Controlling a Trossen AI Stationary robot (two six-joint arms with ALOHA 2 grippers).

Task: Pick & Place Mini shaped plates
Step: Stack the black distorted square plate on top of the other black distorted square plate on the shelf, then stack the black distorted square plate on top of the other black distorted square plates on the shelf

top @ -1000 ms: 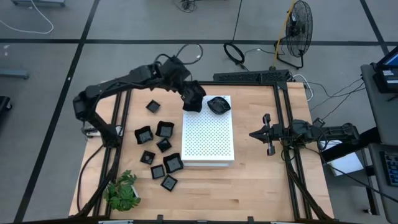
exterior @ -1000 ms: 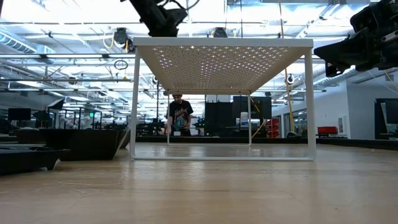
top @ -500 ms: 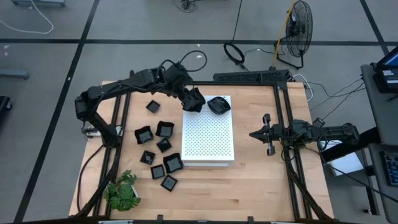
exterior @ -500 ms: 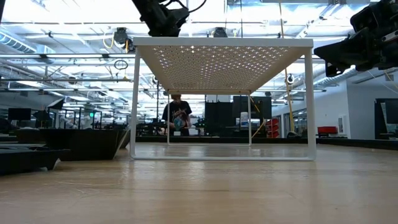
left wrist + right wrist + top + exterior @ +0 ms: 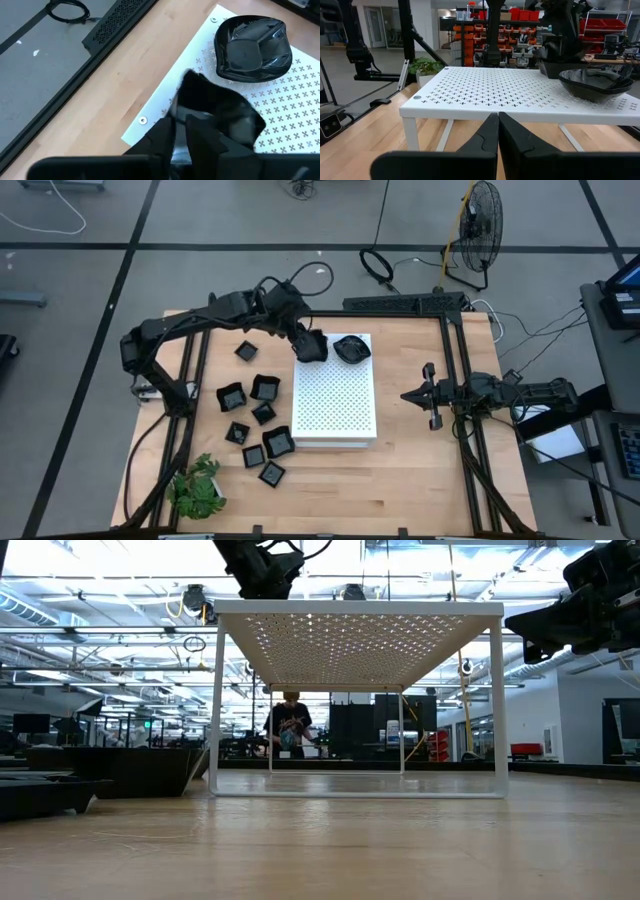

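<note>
My left gripper (image 5: 305, 343) (image 5: 180, 120) is opening on a small square black plate (image 5: 220, 112) at the far left corner of the white perforated board (image 5: 335, 405). A rounded black plate (image 5: 351, 348) (image 5: 252, 47) sits on the board's far edge beside it. Several more small black plates (image 5: 258, 415) lie on the table left of the board. My right gripper (image 5: 430, 395) (image 5: 498, 125) is shut and holds nothing. It hovers right of the board, pointing level at it. My left gripper's two fingers are parting around the square plate's raised rim (image 5: 176, 107), one inside the dish and one outside. The fingers slant down from the table's far left side. The plate sits tilted, low over the board's corner; whether it touches the board I cannot tell.
A green plant (image 5: 197, 485) stands at the table's near left corner. The board stands on thin white legs (image 5: 216, 705) with open space beneath. Bare wood lies between the board and my right gripper. A person (image 5: 291, 725) is far back in the room.
My left gripper has carried the square plate a short way toward the near edge and down, onto the board's far left corner beside the rounded plate. It has started to open on it.
</note>
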